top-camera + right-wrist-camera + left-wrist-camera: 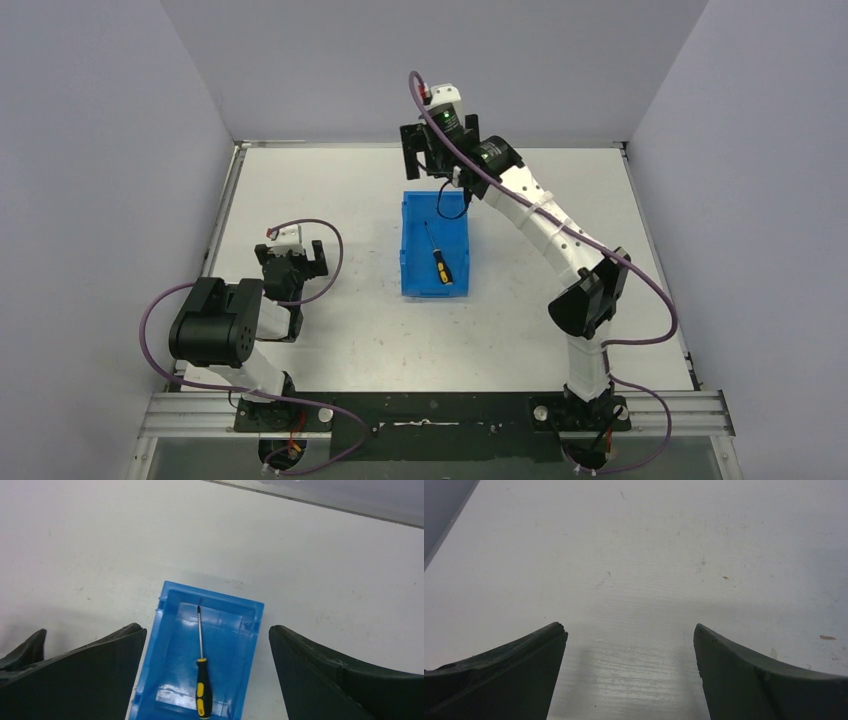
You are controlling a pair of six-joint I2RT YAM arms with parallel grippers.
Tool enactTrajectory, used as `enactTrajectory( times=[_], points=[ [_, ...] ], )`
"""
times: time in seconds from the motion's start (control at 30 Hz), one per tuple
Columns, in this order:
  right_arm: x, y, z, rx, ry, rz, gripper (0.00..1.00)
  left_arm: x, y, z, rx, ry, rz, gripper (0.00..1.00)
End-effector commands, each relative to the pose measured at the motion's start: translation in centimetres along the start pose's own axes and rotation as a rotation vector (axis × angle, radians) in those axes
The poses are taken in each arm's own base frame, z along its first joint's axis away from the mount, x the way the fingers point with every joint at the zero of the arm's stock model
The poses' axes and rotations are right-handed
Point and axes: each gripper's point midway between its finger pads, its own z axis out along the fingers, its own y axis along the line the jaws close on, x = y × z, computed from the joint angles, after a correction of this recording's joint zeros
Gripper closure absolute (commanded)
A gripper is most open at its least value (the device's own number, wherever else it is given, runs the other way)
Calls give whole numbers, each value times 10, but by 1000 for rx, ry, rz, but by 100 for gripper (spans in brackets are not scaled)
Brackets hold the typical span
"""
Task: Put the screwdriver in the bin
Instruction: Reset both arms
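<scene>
Screwdriver (438, 255) already inside the bin (405, 245): lies flat on the blue floor, lengthwise, thin dark shaft toward the far wall, black-and-yellow handle toward the near end. Touches nothing but the bin, and sits well below the rim.

Right gripper (430, 168) above the bin's far end, raised clear of the rim. Jaws spread wide, nothing pinched between them; looks straight down past its own fingers onto tool and bin.

Left gripper (292, 262) off to the left, well apart from the bin, low over bare table (634, 540). Jaws likewise spread, holding nothing.

Step in hand, judging from this: the very end of the job, drop made and tool released. Looks complete as far as the task sentence goes.

Calls next, most likely, for no more than a clean retreat: lift the right arm away up and back, without dipping toward the bin wall or nudging the bin across the table. No need to grasp again.

Writing: none legible. No brand, label or lettering readable on bin, screwdriver handle or arms.
</scene>
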Motion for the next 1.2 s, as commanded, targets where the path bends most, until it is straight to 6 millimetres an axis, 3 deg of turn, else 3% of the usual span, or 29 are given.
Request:
enactTrajectory(
  times=[0.0,0.3,0.5,0.67,0.93,1.17],
  points=[
    [-21,-54,-9,51,-31,13,0,-22,-3,6,7,-73,-5,3],
    [-27,-151,-21,151,-8,25,0,-22,-3,6,7,-74,-5,3],
    [-16,-213,-29,195,12,67,0,-22,-3,5,7,-74,-5,3],
    [-8,-253,-38,234,23,91,0,-22,-3,5,7,-75,-5,3],
    [0,-295,-52,263,24,139,0,-22,-3,6,7,-75,-6,3],
    [3,-308,-60,291,26,144,0,-22,-3,5,7,-76,-5,3]
  ],
)
